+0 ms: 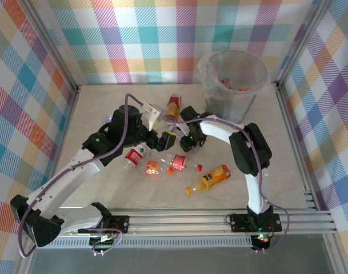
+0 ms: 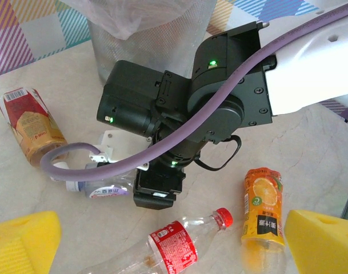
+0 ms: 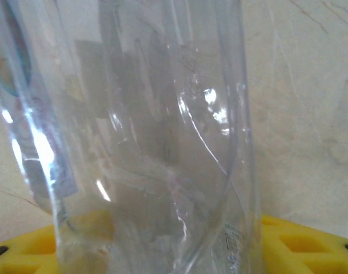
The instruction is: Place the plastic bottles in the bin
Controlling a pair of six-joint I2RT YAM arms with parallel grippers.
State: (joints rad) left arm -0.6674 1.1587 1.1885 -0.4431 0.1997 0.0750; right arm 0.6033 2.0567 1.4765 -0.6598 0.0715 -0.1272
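right gripper [image 2: 155, 194] is down at the table on a clear bottle [image 3: 162, 142]. its yellow pads [image 3: 311, 245] sit close against the bottle's sides. still closing, not gripped yet. the bottle lies flat, long axis crossing the pads. left gripper [image 2: 174, 244] is spread wide, nothing in it, just beside the right one. bin [image 1: 234, 104] stands near, to the far right of the bottle. right arm is the nearer, so the carry looks like up, back-right, over the rim. other bottles [image 1: 215, 177] lie loose on the table.

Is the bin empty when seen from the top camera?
No, some small orange and brown items lie at the bottom of the bin.
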